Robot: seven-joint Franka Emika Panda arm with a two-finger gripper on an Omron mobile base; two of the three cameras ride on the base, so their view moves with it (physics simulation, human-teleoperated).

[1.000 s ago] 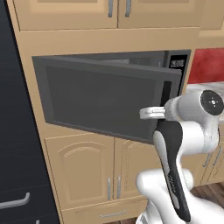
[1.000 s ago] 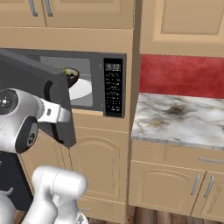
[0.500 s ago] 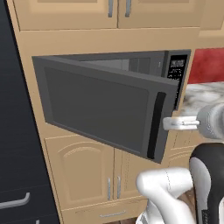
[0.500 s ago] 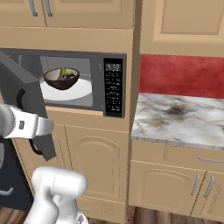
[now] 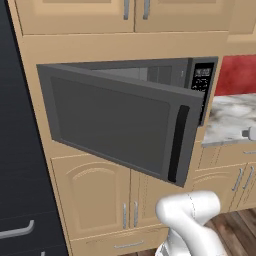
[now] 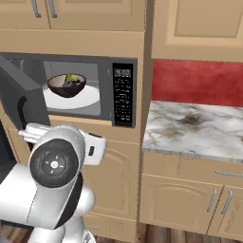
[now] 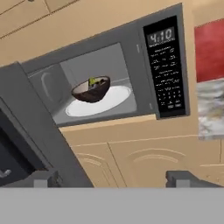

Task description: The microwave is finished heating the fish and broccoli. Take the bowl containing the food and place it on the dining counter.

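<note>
The microwave (image 6: 95,85) stands open, its door (image 5: 120,127) swung out to the left. Inside, the dark brown bowl (image 7: 91,89) sits on a flat white plate (image 7: 109,103). The same bowl (image 6: 66,84) is also plain in the right base view. A green broccoli floret (image 7: 93,81) pokes above its rim. I cannot make out the fish in the bowl. My gripper (image 7: 113,179) hangs open and empty in front of the microwave, below its opening and well short of the bowl. The dining counter is out of view.
The open door (image 7: 35,131) juts out at the gripper's left. The black keypad panel (image 7: 164,65) is to the right of the cavity. A marble countertop (image 6: 190,126) with a red backsplash (image 6: 197,80) lies further right, and wooden cabinets (image 5: 100,200) are below.
The gripper has let go of the door handle and opened wide. The arm has drawn back to the right, away from the door, which has swung further open.
</note>
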